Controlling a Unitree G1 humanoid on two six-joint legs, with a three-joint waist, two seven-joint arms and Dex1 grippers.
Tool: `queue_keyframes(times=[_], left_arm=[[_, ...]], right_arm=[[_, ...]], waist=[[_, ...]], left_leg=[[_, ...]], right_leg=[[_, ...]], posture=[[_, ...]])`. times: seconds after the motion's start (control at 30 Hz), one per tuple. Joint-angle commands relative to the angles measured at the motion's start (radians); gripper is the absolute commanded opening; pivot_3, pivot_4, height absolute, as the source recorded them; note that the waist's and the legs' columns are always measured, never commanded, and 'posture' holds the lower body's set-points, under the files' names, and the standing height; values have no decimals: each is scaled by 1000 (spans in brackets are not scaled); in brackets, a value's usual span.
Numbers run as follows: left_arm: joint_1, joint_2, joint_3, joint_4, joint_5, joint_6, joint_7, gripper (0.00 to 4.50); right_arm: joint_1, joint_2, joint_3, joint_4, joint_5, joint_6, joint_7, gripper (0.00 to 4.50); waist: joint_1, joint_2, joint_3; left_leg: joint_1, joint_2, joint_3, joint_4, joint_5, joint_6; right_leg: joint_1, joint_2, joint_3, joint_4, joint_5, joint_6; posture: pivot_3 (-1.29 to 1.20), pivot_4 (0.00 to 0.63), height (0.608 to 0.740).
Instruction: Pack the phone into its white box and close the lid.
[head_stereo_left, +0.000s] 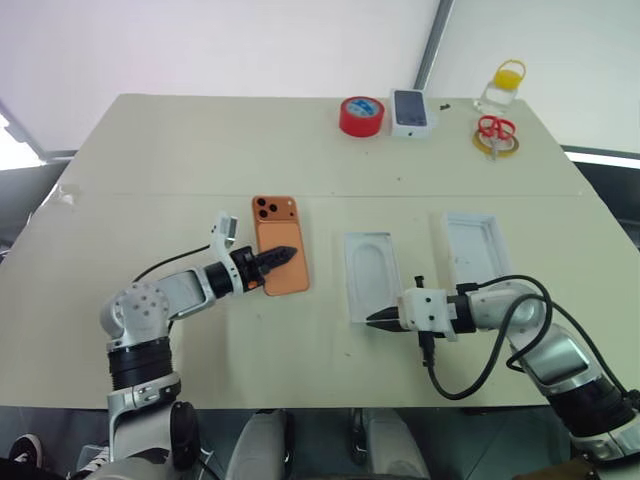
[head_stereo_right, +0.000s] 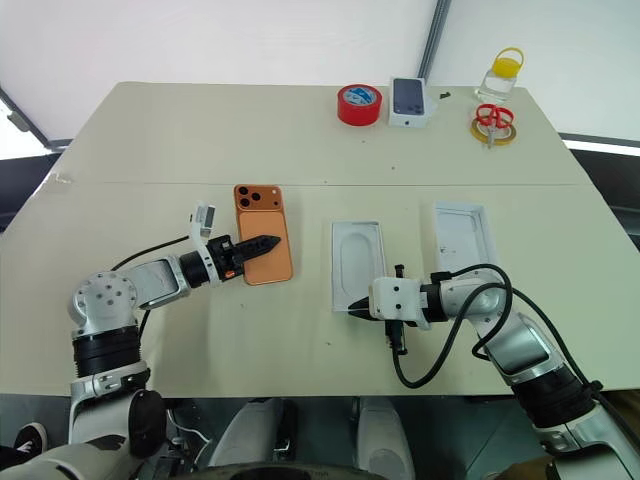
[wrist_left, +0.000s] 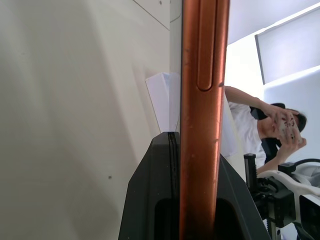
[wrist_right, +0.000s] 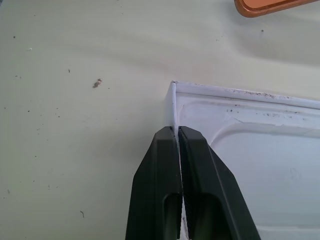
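The orange phone is back up left of the table's middle, its camera cluster at the far end. My left gripper is shut on its near long edge; the left wrist view shows the orange edge pinched between the fingers. The white box's open base, with an oval recess, lies at the centre. My right gripper is shut on its near corner wall. The box's lid lies open side up to the right of the base.
At the far edge stand a red tape roll, a small white box with a dark phone picture, red-handled scissors on a yellow ring and a yellow-capped bottle. A person sits beside the table.
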Motion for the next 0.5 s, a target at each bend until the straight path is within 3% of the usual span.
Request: queue_keyframes(times=[0.03, 0.23, 0.43, 0.5], left_arm=[[-28, -8, 14, -26, -42, -18, 5, 0], [-124, -56, 49, 0, -86, -10, 91, 0], [-171, -51, -7, 26, -59, -23, 74, 0], [-170, -53, -18, 40, -55, -35, 66, 0]], right_arm=[[-27, 30, 13, -2, -10, 5, -22, 42], [-132, 125, 63, 70, -67, -6, -74, 42], [-205, 182, 95, 142, -85, -22, -75, 42], [-212, 191, 88, 138, -48, 34, -57, 648]], waist=[[-1, 0, 0], [1, -1, 1], [-2, -1, 1], [-2, -1, 1]], left_leg=[[0, 0, 0, 0, 0, 0], [0, 0, 0, 0, 0, 0], [-1, -1, 0, 1, 0, 0], [-1, -1, 0, 0, 0, 0]], right_leg=[[0, 0, 0, 0, 0, 0], [0, 0, 0, 1, 0, 0], [0, 0, 0, 0, 1, 1], [0, 0, 0, 0, 2, 2]], posture=[[0, 150, 739], [0, 150, 739], [0, 150, 739], [0, 150, 739]])
